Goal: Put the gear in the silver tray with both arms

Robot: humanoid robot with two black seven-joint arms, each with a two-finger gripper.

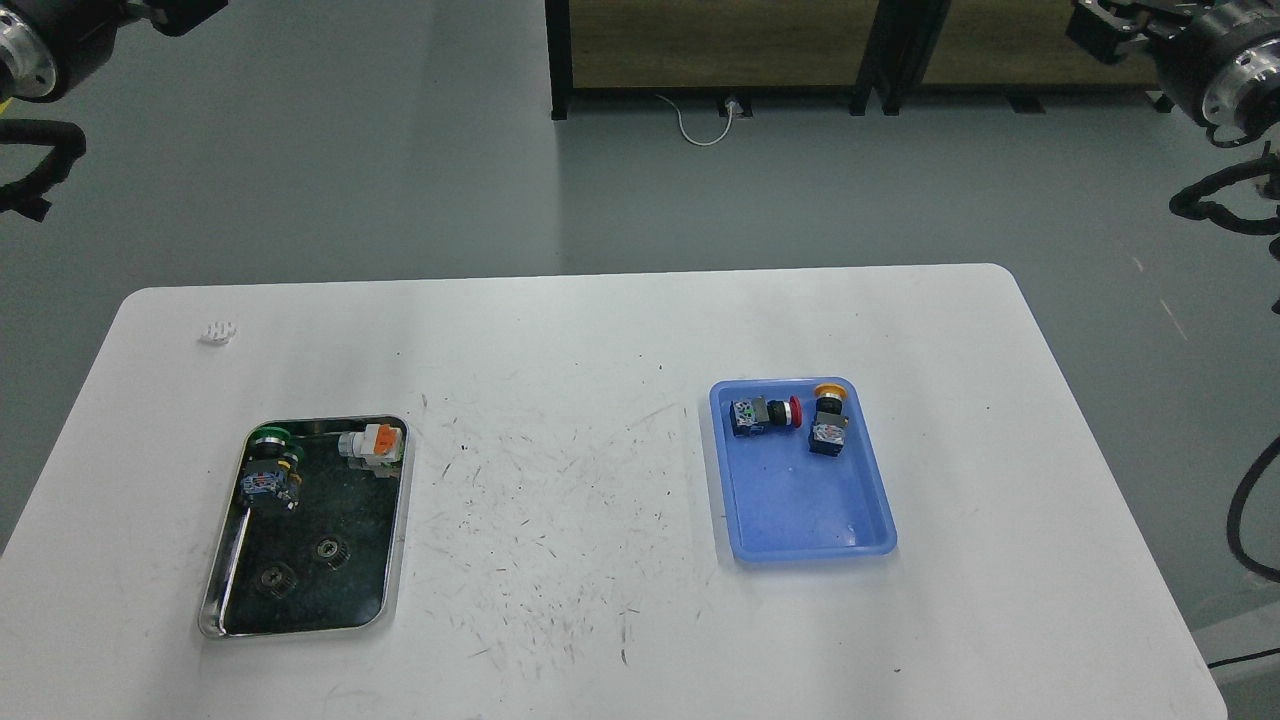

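Low left of frame: silver tray (395, 520), long axis running near to far, holds two gears (303, 563) at its near end and a green button (270, 470) and orange switch (375, 445) at the far end. Mid right: blue tray (800, 520) with a red button (765, 413) and a yellow button (828, 420), no gear seen there. Far corners: left arm (30, 60) upper left, nearer the silver tray, right arm (1215, 65) upper right; both raised well clear, fingers not made out, grip can't be told.
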